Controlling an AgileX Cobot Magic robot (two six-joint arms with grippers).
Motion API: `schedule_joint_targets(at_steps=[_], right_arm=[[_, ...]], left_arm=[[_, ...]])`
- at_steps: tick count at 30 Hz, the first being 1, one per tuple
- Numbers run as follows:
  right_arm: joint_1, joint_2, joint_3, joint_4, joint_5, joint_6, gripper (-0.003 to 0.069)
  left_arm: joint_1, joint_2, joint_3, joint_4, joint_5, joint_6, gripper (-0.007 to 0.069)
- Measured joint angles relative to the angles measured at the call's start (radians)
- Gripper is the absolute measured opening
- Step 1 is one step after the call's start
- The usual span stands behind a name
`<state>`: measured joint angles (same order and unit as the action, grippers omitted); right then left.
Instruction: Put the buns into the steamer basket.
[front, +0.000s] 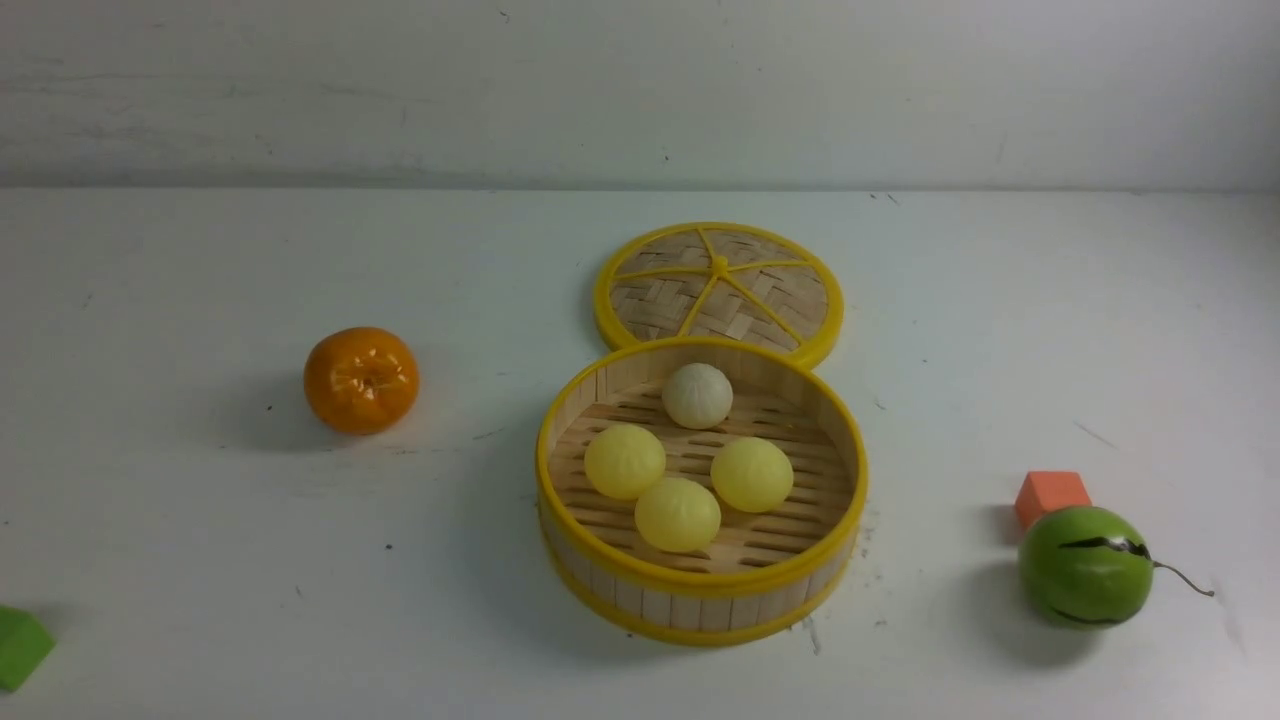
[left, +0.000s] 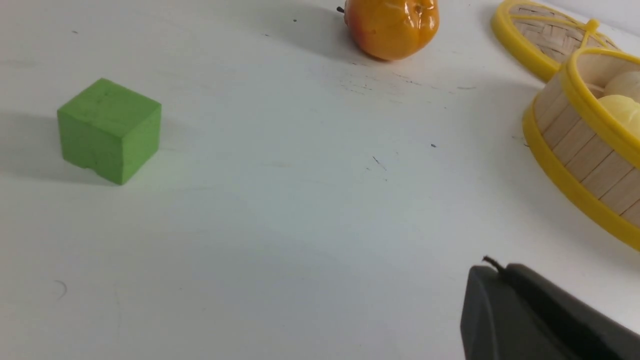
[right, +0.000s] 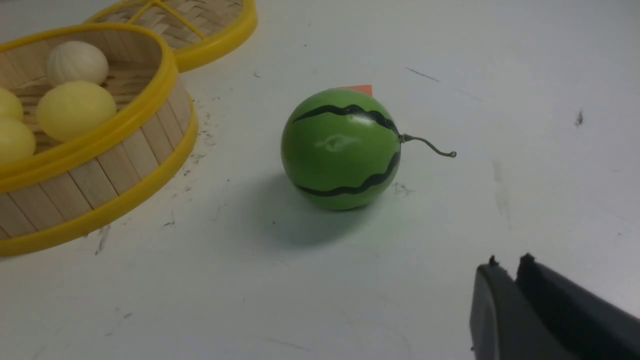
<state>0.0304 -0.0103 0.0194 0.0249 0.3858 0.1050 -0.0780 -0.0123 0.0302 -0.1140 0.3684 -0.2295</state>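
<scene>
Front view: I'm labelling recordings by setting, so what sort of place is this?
Probably a lab test bench, not a kitchen: a bare, scuffed white tabletop against a plain wall, with toys like a glossy plastic orange and a green foam cube.

White table (front: 200, 600) carries basket (front: 700, 600), lid (front: 720, 290), orange (front: 361, 380).

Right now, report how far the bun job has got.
Done: all four buns, three pale yellow and one cream-white, lie inside the steamer basket. In hand: nothing; the left end effector and right end effector carry nothing. Left: no bun shows on the table.
</scene>
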Motion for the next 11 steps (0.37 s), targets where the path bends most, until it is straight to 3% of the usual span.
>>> schedule_joint_targets(at_steps=[11], right_arm=[[0.0, 0.0, 0.0, 0.0, 0.0, 0.0, 0.0078]], left_arm=[[0.0, 0.0, 0.0, 0.0, 0.0, 0.0, 0.0006]])
